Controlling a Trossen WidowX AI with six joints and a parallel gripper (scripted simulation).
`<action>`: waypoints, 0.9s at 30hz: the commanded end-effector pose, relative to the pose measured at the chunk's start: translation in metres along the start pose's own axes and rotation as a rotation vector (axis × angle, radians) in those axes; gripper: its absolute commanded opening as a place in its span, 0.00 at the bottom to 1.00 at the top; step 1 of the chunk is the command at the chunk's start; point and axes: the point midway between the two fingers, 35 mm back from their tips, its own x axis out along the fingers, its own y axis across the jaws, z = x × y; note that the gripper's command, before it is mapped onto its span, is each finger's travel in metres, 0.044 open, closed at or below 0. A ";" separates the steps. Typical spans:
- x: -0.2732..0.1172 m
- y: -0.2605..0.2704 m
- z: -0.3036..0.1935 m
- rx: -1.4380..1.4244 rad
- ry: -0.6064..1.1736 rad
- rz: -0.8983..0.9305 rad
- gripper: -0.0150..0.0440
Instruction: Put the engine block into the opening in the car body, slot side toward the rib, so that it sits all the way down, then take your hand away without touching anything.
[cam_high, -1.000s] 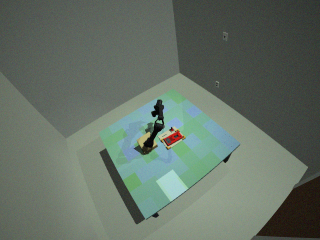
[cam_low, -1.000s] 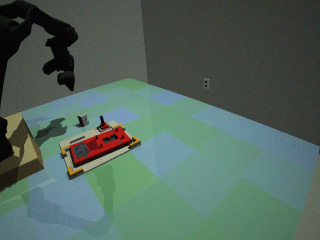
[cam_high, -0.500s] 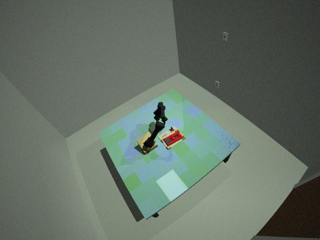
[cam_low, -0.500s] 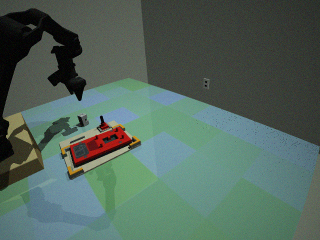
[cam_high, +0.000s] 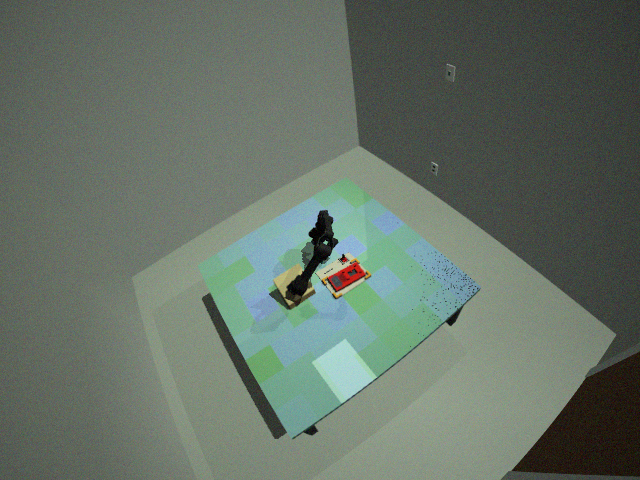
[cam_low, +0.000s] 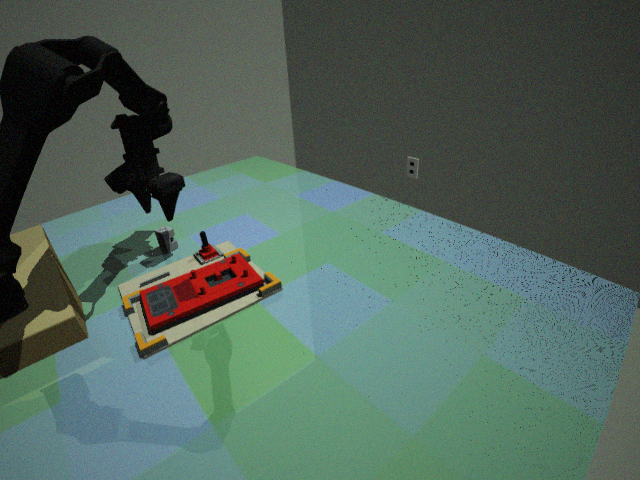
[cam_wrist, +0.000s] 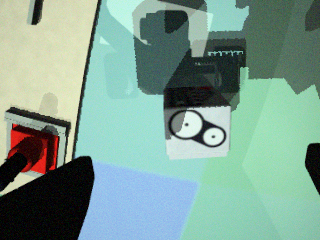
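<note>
The engine block (cam_low: 165, 240) (cam_wrist: 200, 135) stands upright on the table beside the beige board, outside the car body. Its white face with two black-ringed circles faces the wrist camera. The red car body (cam_low: 192, 302) (cam_high: 341, 281) lies on the board; its opening (cam_low: 220, 277) (cam_high: 353, 272) is empty. I cannot tell which of the small raised parts around it is the rib. My gripper (cam_low: 159, 214) (cam_wrist: 202, 161) is open and empty, pointing down above the engine block. In the wrist view the block lies between the fingers sideways, a little above the line of their tips.
The beige board (cam_low: 206, 316) (cam_wrist: 45, 60) has orange corner pieces around the car body. A red piece with an upright black lever (cam_low: 208, 252) (cam_high: 343, 259) stands at the board's edge, close to the left finger in the wrist view. The arm's base is on a wooden block (cam_low: 62, 310).
</note>
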 end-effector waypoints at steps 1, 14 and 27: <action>0.006 -0.001 -0.001 -0.007 0.007 0.003 1.00; 0.033 -0.002 -0.002 -0.007 0.008 0.004 1.00; 0.054 -0.002 -0.003 -0.007 0.008 0.005 1.00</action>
